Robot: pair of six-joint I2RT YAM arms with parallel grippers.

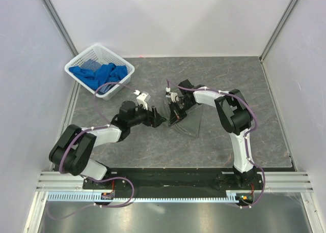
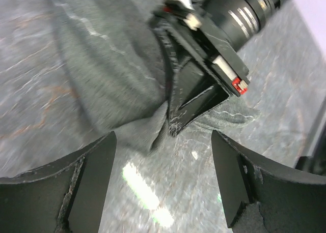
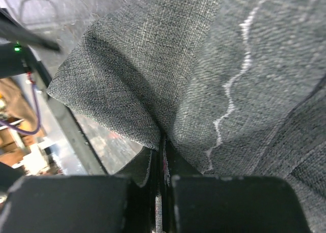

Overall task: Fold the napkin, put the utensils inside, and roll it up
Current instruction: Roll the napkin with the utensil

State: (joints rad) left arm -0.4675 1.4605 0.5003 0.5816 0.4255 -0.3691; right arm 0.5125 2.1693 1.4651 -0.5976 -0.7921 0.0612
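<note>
Grey woven fabric fills my right wrist view. The dark grey rectangular napkin (image 3: 204,65) with its lighter stitched hem is bunched up into a fold. My right gripper (image 3: 162,151) is clamped hard on that fold, its two black fingers pressed together with the cloth between them.

From above, the napkin lies mid-table on the grey marbled tabletop (image 1: 244,90), rumpled and partly raised where I hold it. My left gripper (image 2: 163,141) hovers just beside that pinch, its jaws spread wide and nothing in them.

I judge the folding step to be in hand and barely under way, since the cloth is crumpled rather than laid flat. The next move, I reckon, calls for my left gripper to take an edge or corner close to the pinch. Both arms could then carry the cloth over and smooth it down.

The small silver metal fork shows in no view. The white plastic mesh basket (image 1: 76,65) of bright blue cloths (image 1: 97,73) stands well apart, at the far left.
</note>
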